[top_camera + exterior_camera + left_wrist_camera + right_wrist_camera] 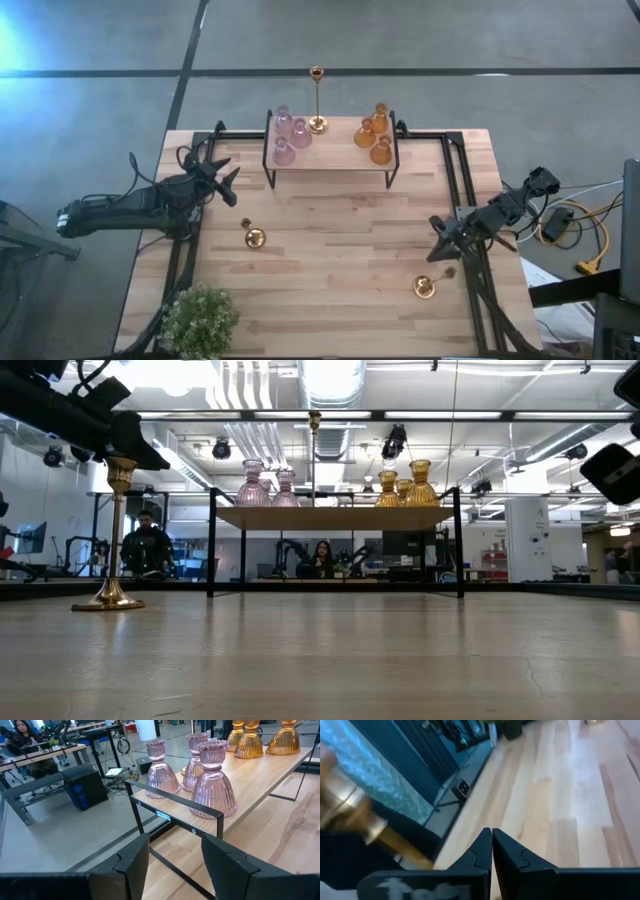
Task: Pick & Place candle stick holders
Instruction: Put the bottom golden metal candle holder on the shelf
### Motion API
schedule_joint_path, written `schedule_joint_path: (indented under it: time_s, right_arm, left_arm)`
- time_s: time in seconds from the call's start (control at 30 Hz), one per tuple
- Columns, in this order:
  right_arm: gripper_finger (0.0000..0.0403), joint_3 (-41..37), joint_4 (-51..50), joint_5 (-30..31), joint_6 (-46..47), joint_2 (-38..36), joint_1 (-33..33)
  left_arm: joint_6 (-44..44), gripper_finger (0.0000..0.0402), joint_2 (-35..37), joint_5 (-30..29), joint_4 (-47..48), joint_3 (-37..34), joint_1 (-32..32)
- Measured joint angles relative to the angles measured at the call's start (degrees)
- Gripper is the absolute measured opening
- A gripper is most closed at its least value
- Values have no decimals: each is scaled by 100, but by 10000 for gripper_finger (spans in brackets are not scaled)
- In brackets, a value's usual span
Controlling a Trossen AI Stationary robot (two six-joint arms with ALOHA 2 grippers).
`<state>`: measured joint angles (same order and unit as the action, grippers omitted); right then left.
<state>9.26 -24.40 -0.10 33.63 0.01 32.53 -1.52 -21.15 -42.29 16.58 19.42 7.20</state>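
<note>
Three pink glass holders (288,135), one tall gold holder (317,122) and three amber glass holders (374,135) stand on a small raised shelf (330,160) at the table's far side. A second gold holder (253,237) stands on the table left of centre, and a third (425,287) stands near the right front. My left gripper (231,182) is open and empty, left of the shelf. It faces the pink holders (212,785). My right gripper (438,253) is shut and empty, just beyond the third gold holder, which shows blurred beside it (355,820).
A green leafy plant (200,320) stands at the table's near left corner. Black frame rails (460,190) run along the table's sides. The shelf's black metal legs (175,820) stand between my left gripper and the pink holders. People sit at desks in the room beyond (147,545).
</note>
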Motion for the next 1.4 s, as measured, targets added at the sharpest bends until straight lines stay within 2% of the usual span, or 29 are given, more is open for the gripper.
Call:
schedule_joint_path:
  time_s: [0.13,0.4,0.7,0.9,1.1,1.4]
  right_arm:
    - [23,-7,148,-10,-260,0,13]
    - [91,-132,128,297,-620,0,11]
    - [135,-390,923,316,-1283,-2,22]
    - [137,-392,935,319,-1357,-2,20]
    - [123,-304,1138,277,-902,-2,20]
    - [103,115,949,-428,-217,-2,20]
  left_arm:
    - [1,187,0,1,1,0,-1]
    - [0,186,0,1,2,0,0]
    - [0,186,0,1,2,0,0]
    - [1,186,0,1,4,0,0]
    - [1,187,0,0,4,0,0]
    - [0,186,0,1,4,0,0]
